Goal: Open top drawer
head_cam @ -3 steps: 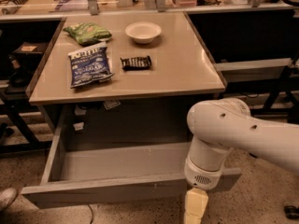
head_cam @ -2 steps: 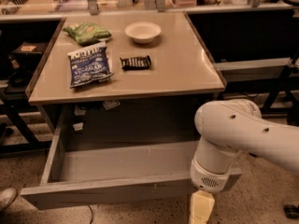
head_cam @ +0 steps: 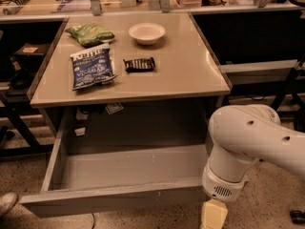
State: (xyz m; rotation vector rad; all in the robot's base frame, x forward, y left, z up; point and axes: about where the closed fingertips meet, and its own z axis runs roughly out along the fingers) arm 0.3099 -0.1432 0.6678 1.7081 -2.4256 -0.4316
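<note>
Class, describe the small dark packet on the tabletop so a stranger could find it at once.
Find the tan table over the open top drawer, by whose front right corner the gripper hangs. On the tabletop, the dark packet lies in front of the white bowl, right of the blue chip bag. It alone is black and bar-shaped.

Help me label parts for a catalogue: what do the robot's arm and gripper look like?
The arm is a smooth white shell of thick rounded segments, with two small dark holes and a slotted vent near the wrist. No cables or lettering show. The gripper, at the picture's bottom edge by the right front corner of the drawer, is a pale cream block.
</note>
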